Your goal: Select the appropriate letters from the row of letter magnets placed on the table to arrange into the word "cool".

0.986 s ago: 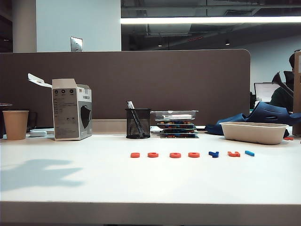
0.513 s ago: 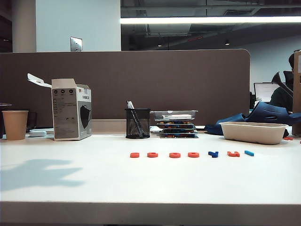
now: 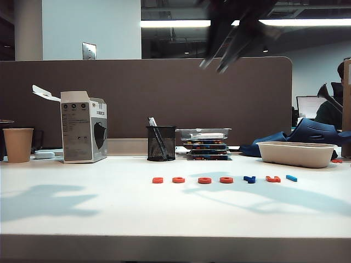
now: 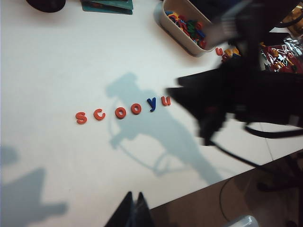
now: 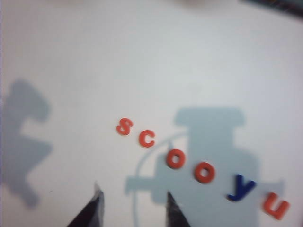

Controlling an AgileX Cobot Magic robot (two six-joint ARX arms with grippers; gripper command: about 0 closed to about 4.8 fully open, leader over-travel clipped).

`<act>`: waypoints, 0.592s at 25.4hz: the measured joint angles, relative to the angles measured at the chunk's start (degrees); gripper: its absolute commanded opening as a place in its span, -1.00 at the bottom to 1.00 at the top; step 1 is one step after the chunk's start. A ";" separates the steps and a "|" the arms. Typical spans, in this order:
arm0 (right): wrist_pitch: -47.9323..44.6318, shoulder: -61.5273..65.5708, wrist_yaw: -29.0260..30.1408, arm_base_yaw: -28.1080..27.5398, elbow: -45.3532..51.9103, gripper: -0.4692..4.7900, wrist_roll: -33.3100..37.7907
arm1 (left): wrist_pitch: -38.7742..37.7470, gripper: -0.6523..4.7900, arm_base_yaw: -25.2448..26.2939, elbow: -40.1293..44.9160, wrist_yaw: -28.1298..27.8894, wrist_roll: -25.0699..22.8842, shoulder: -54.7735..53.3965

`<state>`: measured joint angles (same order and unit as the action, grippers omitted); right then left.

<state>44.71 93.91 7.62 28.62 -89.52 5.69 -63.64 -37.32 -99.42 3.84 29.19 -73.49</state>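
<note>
The row of letter magnets lies on the white table point(image 3: 109, 208): an orange S point(image 3: 158, 179), the orange C point(image 3: 178, 179), two orange O's point(image 3: 204, 180) point(image 3: 226, 179), a dark-blue Y point(image 3: 249, 179), an orange U point(image 3: 272, 178) and the light-blue L point(image 3: 291, 178). My right gripper point(image 3: 213, 67) hangs blurred high above the row. In the right wrist view it point(image 5: 133, 191) is open and empty, with the C point(image 5: 147, 138) and the O's point(image 5: 174, 159) point(image 5: 204, 172) beyond its tips. My left gripper point(image 4: 134, 194) is shut near the table's front edge, away from the C point(image 4: 99, 114).
A mesh pen cup point(image 3: 160, 143), a white box point(image 3: 83, 127), a paper cup point(image 3: 18, 144) and stacked trays point(image 3: 207, 143) stand along the brown partition point(image 3: 142, 93). A beige tray point(image 3: 296, 153) of spare letters sits at the back right. The right arm point(image 4: 241, 92) hides the L in the left wrist view.
The right arm has swung into the exterior view, high above the row, and its shadow now falls across the letters. The magnets have not moved.
</note>
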 measured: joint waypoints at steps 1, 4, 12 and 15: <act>0.96 2.49 0.20 0.28 -1.31 -0.13 0.07 | 0.00 -0.77 -0.02 0.00 0.00 0.00 0.00; 4.50 9.70 -0.09 1.14 -6.36 0.00 0.31 | 0.00 -0.77 -0.02 0.00 -0.02 0.00 0.00; 6.80 22.27 -0.04 3.96 -11.23 0.00 0.46 | 0.00 -0.77 -0.02 0.00 -0.02 0.00 -0.07; 5.90 24.94 -0.42 4.70 -11.37 0.00 0.46 | 0.00 -0.78 -0.04 0.00 0.00 0.00 -0.04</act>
<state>50.61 118.85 7.20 33.32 -100.88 6.15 -63.64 -37.36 -99.42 3.84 29.19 -73.54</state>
